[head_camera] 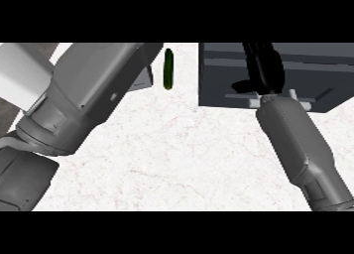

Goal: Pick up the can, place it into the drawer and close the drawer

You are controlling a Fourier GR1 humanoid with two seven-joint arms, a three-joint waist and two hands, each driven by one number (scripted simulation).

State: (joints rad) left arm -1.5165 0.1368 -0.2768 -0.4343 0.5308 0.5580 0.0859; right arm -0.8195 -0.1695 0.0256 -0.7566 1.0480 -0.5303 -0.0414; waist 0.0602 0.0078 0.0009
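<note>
The left forearm (84, 99) fills the left side of the frame, a broad grey bulk rising from the lower left corner to the top edge. Its far end is cut off at the top edge, so the left hand does not show. A small grey wedge (141, 82) peeks out just beside the forearm's right flank; what it belongs to cannot be told. Behind the arm, in the upper left, part of a white block (11, 74) shows, the rest covered by the forearm.

The right forearm (300, 149) runs from the lower right up toward the upper middle. The right hand (262, 69) is a black mass lying over the dark grey drawer (333, 64) in the upper right, and its tip is cut off at the top edge. Black against dark grey, its outline is hard to read, and whether it is spread, closed or holding something cannot be told.

Two pale handle mounts (305, 105) sit on the drawer's near edge, on either side of the wrist. Whether the drawer stands open cannot be judged.

The can cannot be made out with certainty. A slim dark green shape (168, 69) lies on the white marbled table (187, 149) between the left forearm and the drawer, touching neither; it may or may not be the can.
</note>
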